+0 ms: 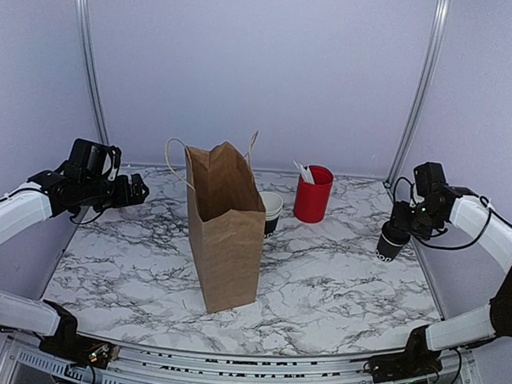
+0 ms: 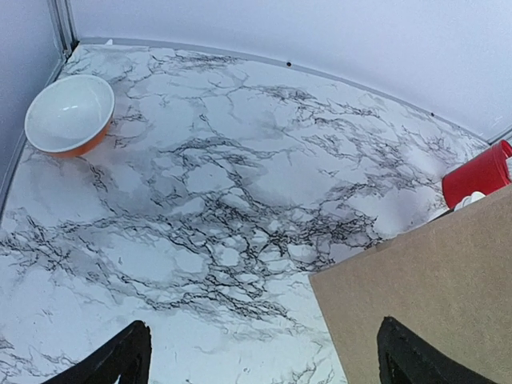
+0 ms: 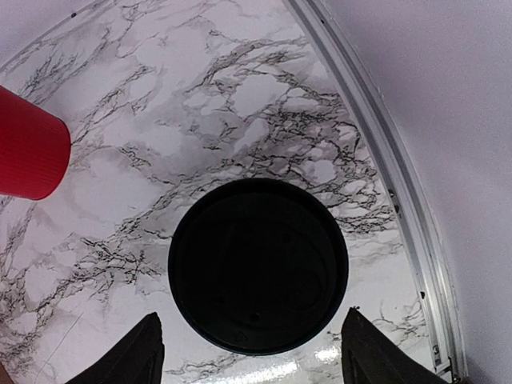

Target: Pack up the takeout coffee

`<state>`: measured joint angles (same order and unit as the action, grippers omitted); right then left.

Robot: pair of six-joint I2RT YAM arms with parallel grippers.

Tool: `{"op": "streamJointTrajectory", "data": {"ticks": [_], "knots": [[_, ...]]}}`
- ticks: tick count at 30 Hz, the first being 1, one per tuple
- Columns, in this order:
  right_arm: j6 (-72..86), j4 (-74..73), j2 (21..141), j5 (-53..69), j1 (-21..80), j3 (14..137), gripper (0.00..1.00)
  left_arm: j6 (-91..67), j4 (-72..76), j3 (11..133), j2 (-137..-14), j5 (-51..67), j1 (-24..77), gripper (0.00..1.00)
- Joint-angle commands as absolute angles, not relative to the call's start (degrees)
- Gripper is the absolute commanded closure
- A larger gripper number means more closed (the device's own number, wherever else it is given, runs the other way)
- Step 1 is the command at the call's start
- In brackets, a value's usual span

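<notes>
The takeout coffee point(image 1: 391, 244), a small black cup with white lettering and a black lid, stands at the right side of the table. In the right wrist view its round lid point(image 3: 258, 264) lies just ahead of the fingers. My right gripper point(image 1: 402, 217) is open directly above the cup, with its fingertips above the lid, not touching it. An open brown paper bag point(image 1: 225, 229) stands upright at the table's middle. My left gripper point(image 1: 139, 189) is open and empty, held above the table to the left of the bag point(image 2: 424, 296).
A red cup of utensils point(image 1: 313, 194) and a stack of lidless black cups point(image 1: 270, 211) stand behind the bag. A white and orange bowl point(image 2: 70, 114) sits at the far left corner. A metal rail point(image 3: 400, 184) edges the table just right of the coffee.
</notes>
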<state>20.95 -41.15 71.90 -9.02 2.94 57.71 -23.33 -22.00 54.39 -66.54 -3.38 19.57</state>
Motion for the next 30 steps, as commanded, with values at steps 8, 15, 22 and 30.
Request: {"op": "streamJointTrajectory", "data": {"ticks": [8,15,22,30], "knots": [[18.63,-38.08,76.64,-6.65,0.96,60.74,0.26,-21.72,-15.88,51.01,-64.05,1.23,12.09,0.01],[18.61,-38.42,76.78,-8.48,0.73,61.06,0.23,-22.10,-15.15,50.11,-63.75,1.52,11.73,0.01],[18.97,-38.67,75.23,-7.60,0.70,61.70,0.23,-22.47,-14.73,49.85,-64.16,2.27,11.42,0.01],[18.33,-39.00,75.76,-8.47,0.70,61.01,0.21,-22.49,-14.57,49.58,-64.16,2.72,11.37,0.01]]}}
